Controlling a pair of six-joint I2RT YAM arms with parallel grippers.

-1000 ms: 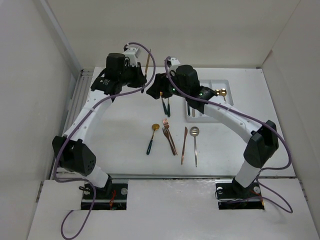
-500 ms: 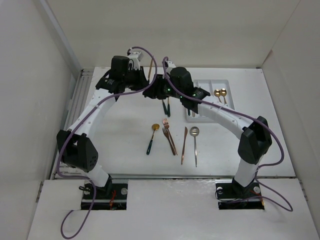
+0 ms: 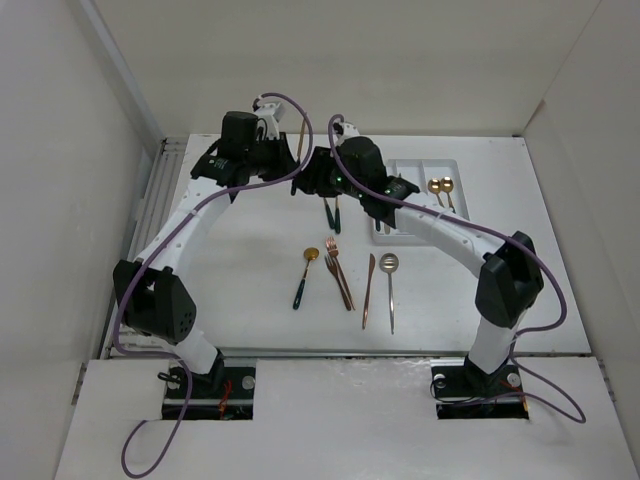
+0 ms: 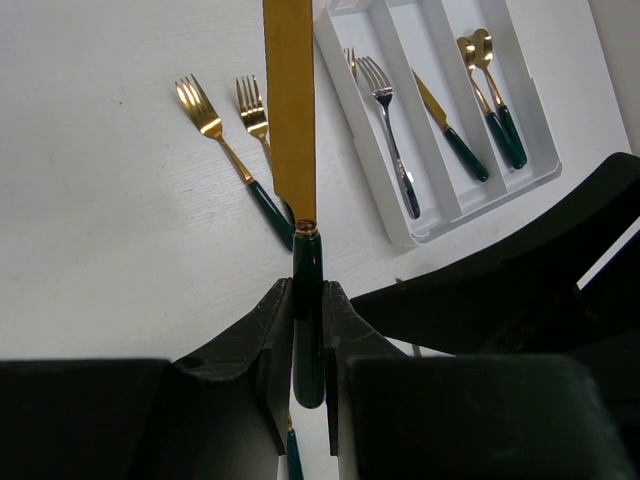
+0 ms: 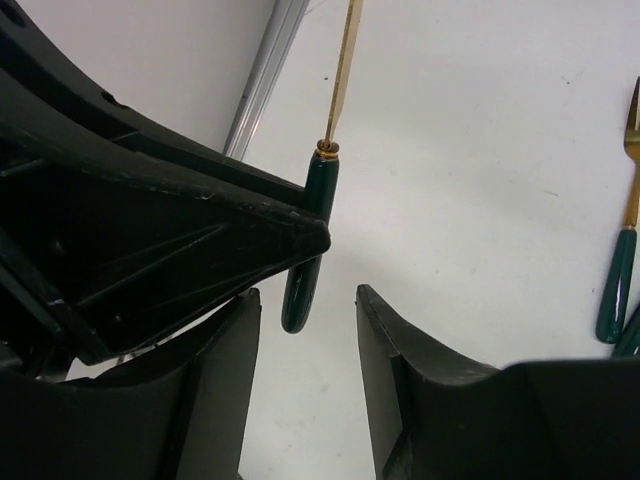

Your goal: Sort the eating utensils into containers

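Both arms reached to the far middle of the surface (image 3: 230,290), the left arm (image 3: 180,225) bending in from the left edge and the right arm (image 3: 450,235) arching over the near end of the tray (image 3: 455,165). Their wrists met almost nose to nose, close to the back wall.

The left fingers (image 4: 272,335) were clamped together on the dark green handle of a gold-bladed knife (image 4: 290,100), held in the air with the blade pointing away from the wrist. The right fingers (image 5: 385,340) stood apart, one on each side of the handle's free end, with a gap showing on both sides.

The white tray lay at the far right of the surface. In the left wrist view it held forks (image 4: 385,130) in one outer compartment, a knife in the middle one (image 4: 448,135) and two spoons (image 4: 492,95) in the other outer one. Two dark-handled forks (image 4: 215,135) lay on the surface just beside the tray, below the wrists.

Nearer the bases lay a loose row: a gold spoon (image 3: 305,272), copper forks (image 3: 338,272), a copper knife (image 3: 368,290) and a silver spoon (image 3: 390,285). Bare surface stretched to the left of that row, between it and the left arm.
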